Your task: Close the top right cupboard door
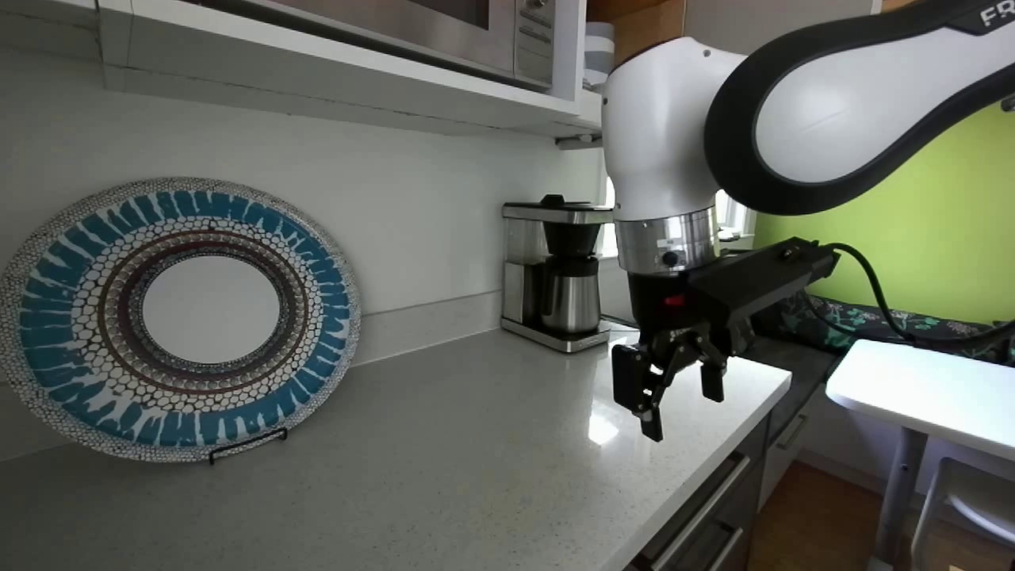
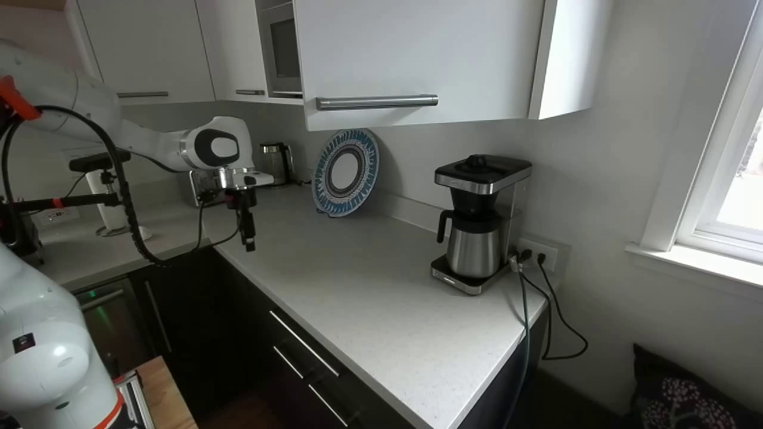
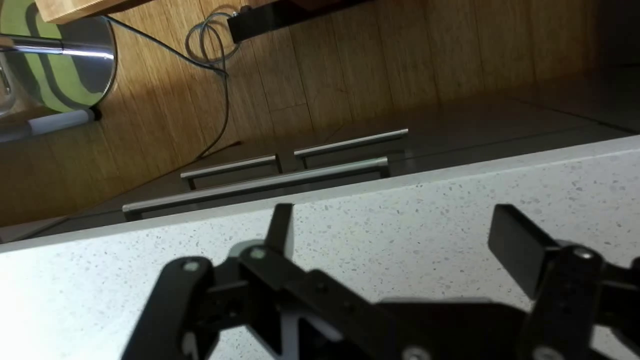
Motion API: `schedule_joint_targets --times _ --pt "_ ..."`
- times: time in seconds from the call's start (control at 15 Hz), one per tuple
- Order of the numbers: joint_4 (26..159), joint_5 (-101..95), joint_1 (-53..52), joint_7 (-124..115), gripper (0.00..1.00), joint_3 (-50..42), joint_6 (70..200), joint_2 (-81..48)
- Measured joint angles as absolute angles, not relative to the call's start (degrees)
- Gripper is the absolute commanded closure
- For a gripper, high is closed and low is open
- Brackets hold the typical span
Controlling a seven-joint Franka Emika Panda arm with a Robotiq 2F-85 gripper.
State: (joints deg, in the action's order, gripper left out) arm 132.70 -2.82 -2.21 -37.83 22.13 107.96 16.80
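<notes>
The top right cupboard door (image 2: 417,53) is a flat white panel with a horizontal metal bar handle (image 2: 377,102) near its lower edge. It stands open; in an exterior view its grey-looking inner face (image 1: 737,20) shows beside the wood-brown cupboard interior (image 1: 646,28), partly hidden by the arm. My gripper (image 1: 680,411) is open and empty, pointing down above the counter's front edge. It also shows at the left in an exterior view (image 2: 248,241), below the door and well apart from it. In the wrist view the fingers (image 3: 392,225) are wide apart over the counter; the door is out of view.
A coffee maker (image 1: 555,277) stands on the counter (image 2: 357,280) under the cupboard. A round blue patterned plate (image 2: 346,173) leans on the wall. A microwave (image 1: 444,24) sits in the shelf left of the cupboard. Drawer handles (image 3: 255,185) stick out below the counter.
</notes>
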Motion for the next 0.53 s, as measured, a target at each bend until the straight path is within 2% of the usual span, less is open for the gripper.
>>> schedule_joint_targets --times 0.53 --pt "138.23 -2.82 -3.73 -37.42 0.00 16.68 107.96 23.92"
